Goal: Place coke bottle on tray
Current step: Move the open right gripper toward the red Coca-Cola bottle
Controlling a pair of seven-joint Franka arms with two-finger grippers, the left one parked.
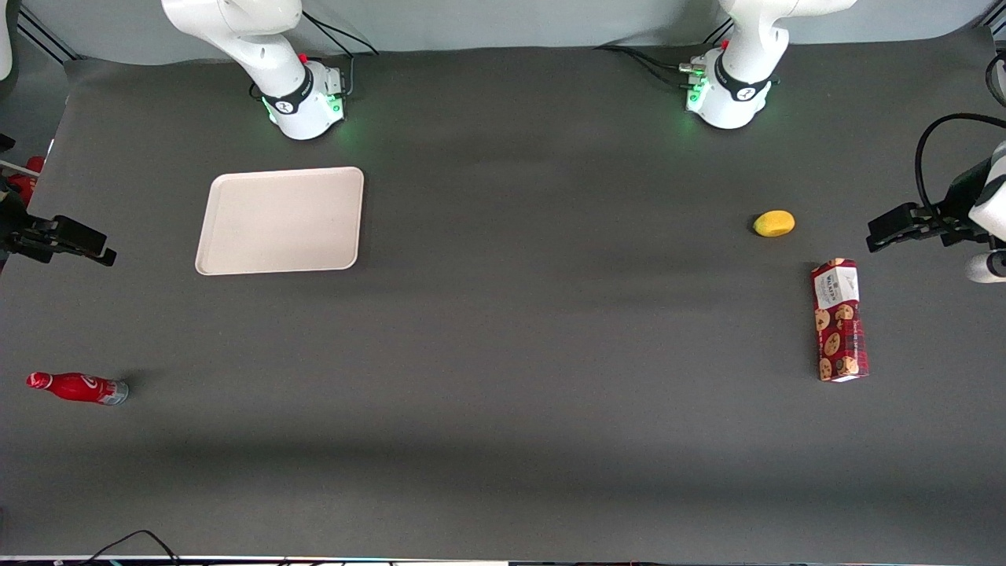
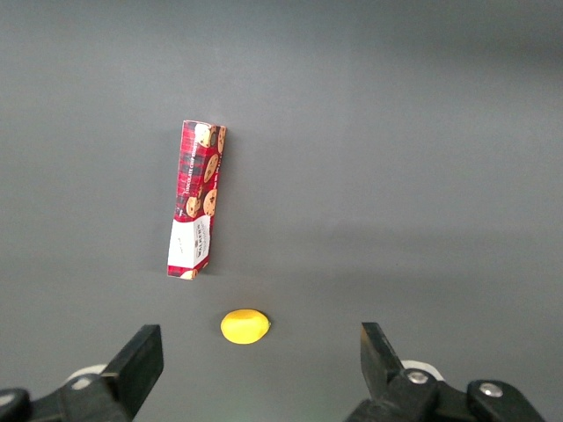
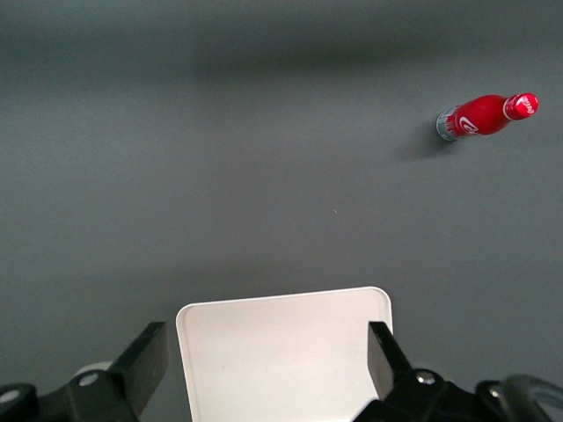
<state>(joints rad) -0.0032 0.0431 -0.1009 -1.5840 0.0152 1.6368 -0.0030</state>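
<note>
Red and slim, the coke bottle was seen lying on its side on the table, nearer the front camera than the tray, well apart. The gripper was held spread wide and empty high beside the tray.

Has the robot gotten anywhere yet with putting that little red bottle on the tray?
Nothing looks done yet. The coke bottle lies on the table, nearer the front camera than the tray, which holds nothing. The gripper hangs open and empty at the working arm's end of the table. Reaching, grasping, carrying and setting down all remain.
</note>
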